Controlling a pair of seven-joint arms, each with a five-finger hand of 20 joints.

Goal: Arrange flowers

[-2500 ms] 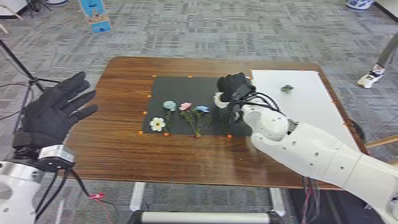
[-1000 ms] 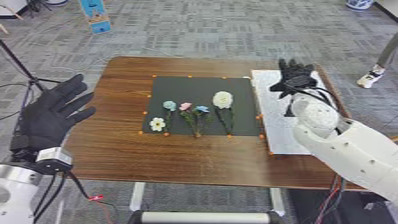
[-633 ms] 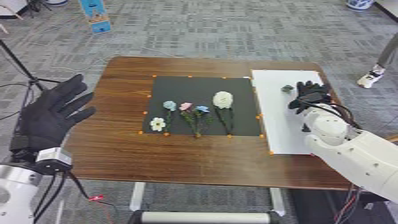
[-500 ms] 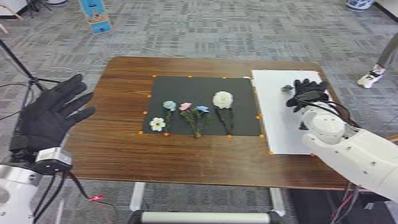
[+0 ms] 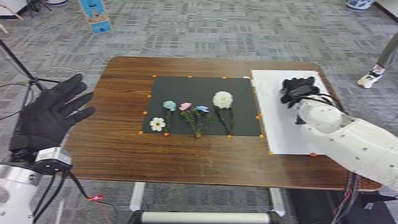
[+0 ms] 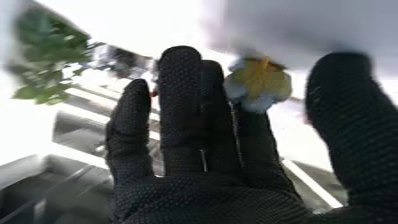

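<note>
In its black fabric glove, the left hand (image 5: pixel 43 120) is hovering empty beside the brown wooden table (image 5: pixel 204 167), fingers spreading wide. Five flowers are lying on one square black mat (image 5: pixel 178 84): one small white yellow-centred flower (image 5: pixel 157 124), one blue (image 5: pixel 202 108), one pink (image 5: pixel 185 106), one pale teal (image 5: pixel 170 105), one large round white (image 5: pixel 223 99). Over one rectangular white sheet (image 5: pixel 284 132), the black-gloved right hand (image 5: pixel 300 90) is holding its fingers nearly straight, thumb apart; one pale blue-and-yellow flower (image 6: pixel 258 84) is showing against them, whether gripped I cannot tell
</note>
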